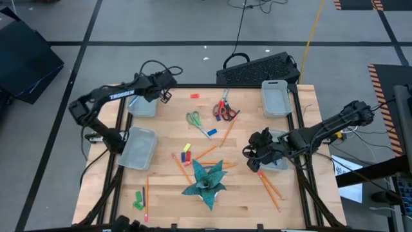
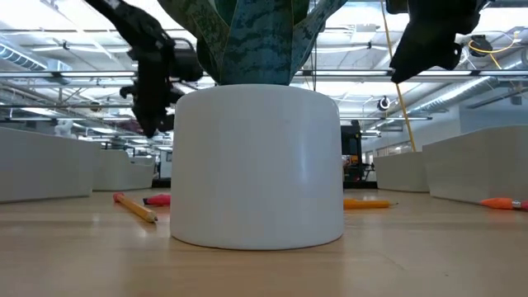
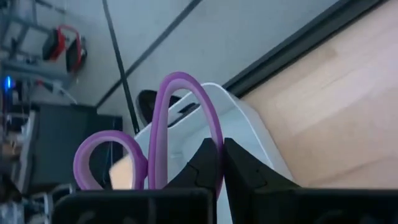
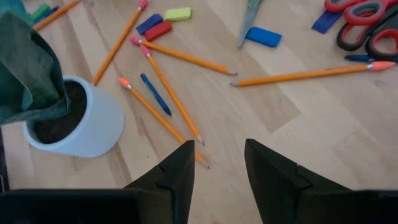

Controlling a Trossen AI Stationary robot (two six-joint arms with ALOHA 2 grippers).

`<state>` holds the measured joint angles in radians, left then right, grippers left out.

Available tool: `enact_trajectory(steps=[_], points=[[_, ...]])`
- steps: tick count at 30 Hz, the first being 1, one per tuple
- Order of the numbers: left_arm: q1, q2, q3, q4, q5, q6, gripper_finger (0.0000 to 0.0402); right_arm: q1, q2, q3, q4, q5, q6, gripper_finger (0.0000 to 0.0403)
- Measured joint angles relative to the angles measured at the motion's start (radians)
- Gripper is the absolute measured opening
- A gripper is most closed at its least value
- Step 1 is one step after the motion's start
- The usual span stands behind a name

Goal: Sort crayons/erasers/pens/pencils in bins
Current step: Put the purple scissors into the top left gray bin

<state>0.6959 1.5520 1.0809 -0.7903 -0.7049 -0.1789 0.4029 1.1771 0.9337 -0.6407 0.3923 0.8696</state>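
Left gripper (image 3: 221,163) sits over the translucent grey-white plastic bin (image 1: 143,105) at the far-left corner of the wooden desk (image 1: 251,132), jaws clamped on purple-handled scissors (image 3: 171,118). Right gripper (image 4: 217,158) hovers near the right edge, jaws parted, nothing in them. Under it: orange pencils (image 4: 168,84) and one dark blue pen (image 4: 155,94), scattered beside the white plant pot (image 4: 93,127). Three more bins: far right (image 1: 275,98), near left (image 1: 138,147), and one under the right arm.

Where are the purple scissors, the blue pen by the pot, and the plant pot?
purple scissors (image 3: 180,118): left wrist view, large handle loop.
blue pen (image 4: 155,94): right wrist view, mid-shaft.
plant pot (image 4: 99,127): right wrist view, white side wall.
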Motion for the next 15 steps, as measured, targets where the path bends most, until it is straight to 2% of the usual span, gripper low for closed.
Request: enact_trajectory(steps=[9,15], points=[[0.102,0.14,0.0,0.031,0.003,-0.129,0.0017,0.045,0.015,0.0,0.021,-0.001,0.001,0.0132],[0.134,0.179,0.0,0.032,0.036,-0.17,0.001,0.071,0.016,0.0,0.04,0.0,0.008,0.0132]])
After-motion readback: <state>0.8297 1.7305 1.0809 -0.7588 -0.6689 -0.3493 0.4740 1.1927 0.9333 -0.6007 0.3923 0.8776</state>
